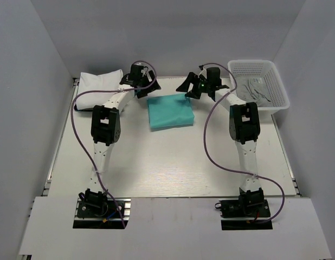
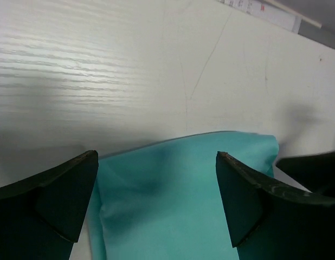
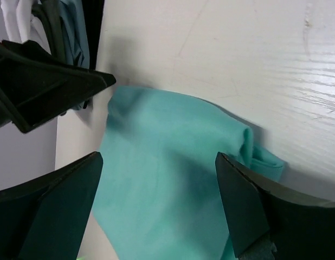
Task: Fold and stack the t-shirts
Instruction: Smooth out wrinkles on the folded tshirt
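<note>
A teal-green t-shirt lies folded into a flat rectangle at the back middle of the table. A white t-shirt bundle sits at the back left corner. My left gripper hovers over the teal shirt's back left corner, and my right gripper over its back right corner. In the left wrist view the teal shirt fills the space below the open left gripper. In the right wrist view the teal shirt lies under the open right gripper. Neither holds any cloth.
A white mesh basket with pale cloth inside stands at the back right. Grey walls close in the table on three sides. The left gripper's fingers show at the upper left of the right wrist view.
</note>
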Robot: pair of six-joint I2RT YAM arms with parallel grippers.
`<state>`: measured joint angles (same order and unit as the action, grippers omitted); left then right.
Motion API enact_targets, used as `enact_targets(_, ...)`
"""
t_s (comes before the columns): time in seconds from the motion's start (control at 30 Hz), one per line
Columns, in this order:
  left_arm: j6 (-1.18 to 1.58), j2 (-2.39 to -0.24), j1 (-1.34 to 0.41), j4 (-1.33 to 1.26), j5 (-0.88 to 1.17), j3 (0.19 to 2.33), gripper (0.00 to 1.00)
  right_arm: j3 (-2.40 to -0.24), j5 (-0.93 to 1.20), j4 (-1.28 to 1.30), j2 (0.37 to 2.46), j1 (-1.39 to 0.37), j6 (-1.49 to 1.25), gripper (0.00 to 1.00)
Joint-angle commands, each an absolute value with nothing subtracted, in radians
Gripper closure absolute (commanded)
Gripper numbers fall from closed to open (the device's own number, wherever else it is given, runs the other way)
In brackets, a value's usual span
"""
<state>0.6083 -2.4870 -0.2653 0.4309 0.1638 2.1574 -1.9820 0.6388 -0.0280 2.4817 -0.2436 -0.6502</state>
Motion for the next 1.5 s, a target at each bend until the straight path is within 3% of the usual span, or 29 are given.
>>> enact_targets(0.0, 0.569, -2.314, -0.261, 0.483, 0.043, 2.224, 0.0, -1.953, 0.592, 0.034, 2.257, -0.252, -0.535, 0.1)
enact_targets(0.13, 0.54, -2.191, -0.287, 0.512, -0.054, 2.113, 0.0, -1.748, 0.529, 0.012, 2.039, -0.265, -0.497, 0.1)
enact_targets(0.27, 0.586, -2.047, -0.307, 0.46, 0.093, 1.872, 0.0, -1.445, 0.574, -0.09, 1.893, -0.291, -0.529, 0.1)
enact_targets(0.4, 0.629, -2.008, -0.353, 0.342, 0.251, 1.624, 0.0, -1.298, 0.649, -0.218, 1.847, -0.301, -0.595, 0.1)
enact_targets(0.63, 0.678, -2.063, -0.385, 0.262, 0.351, 1.517, 0.0, -1.292, 0.748, -0.319, 1.998, -0.288, -0.646, 0.1)
enact_targets(1.0, 0.687, -2.143, -0.359, 0.267, 0.365, 1.387, 0.0, -1.164, 0.655, -0.234, 2.124, -0.221, -0.615, 0.1)
enact_targets(1.3, 0.615, -2.059, -0.35, 0.379, 0.25, 1.426, 0.0, -1.16, 0.597, -0.147, 2.073, -0.205, -0.511, 0.1)
enact_targets(1.47, 0.549, -1.958, -0.373, 0.399, 0.205, 1.515, 0.0, -1.154, 0.597, -0.144, 1.855, -0.23, -0.396, 0.1)
